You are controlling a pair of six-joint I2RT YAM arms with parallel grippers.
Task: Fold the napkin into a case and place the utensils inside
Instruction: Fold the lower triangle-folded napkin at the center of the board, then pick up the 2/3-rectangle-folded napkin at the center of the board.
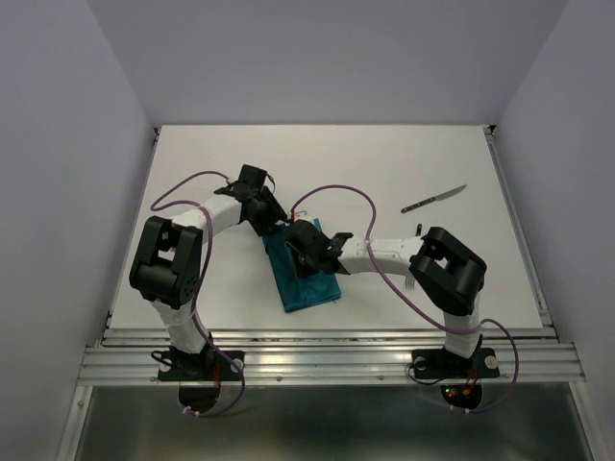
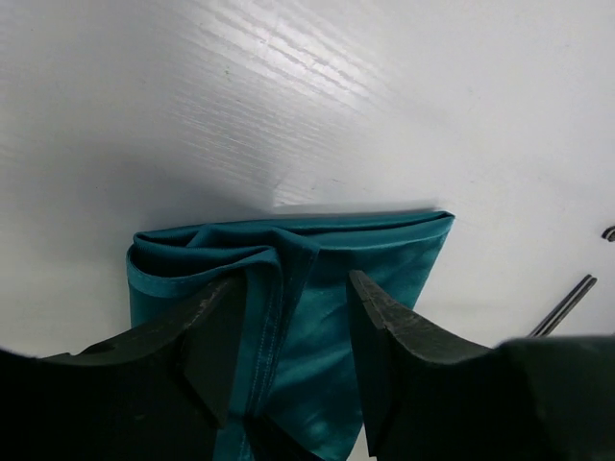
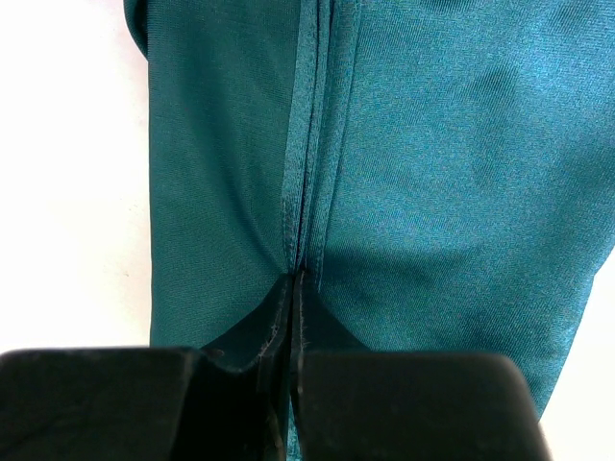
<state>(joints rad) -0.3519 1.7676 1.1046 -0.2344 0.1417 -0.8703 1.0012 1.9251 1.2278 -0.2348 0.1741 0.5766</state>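
The teal napkin lies folded into a narrow strip at the table's middle. My right gripper is shut, and a raised hem of the napkin runs straight into its pinched tips. My left gripper stands open at the strip's far end, one finger on each side of a bunched hem of the napkin, without gripping it. The two grippers sit close together in the top view, left and right. The knife lies at the far right. The fork peeks out from under my right arm.
A slim metal handle shows at the right edge of the left wrist view. White tabletop surrounds the cloth. Purple cables loop over both arms, and a metal rail runs along the near edge.
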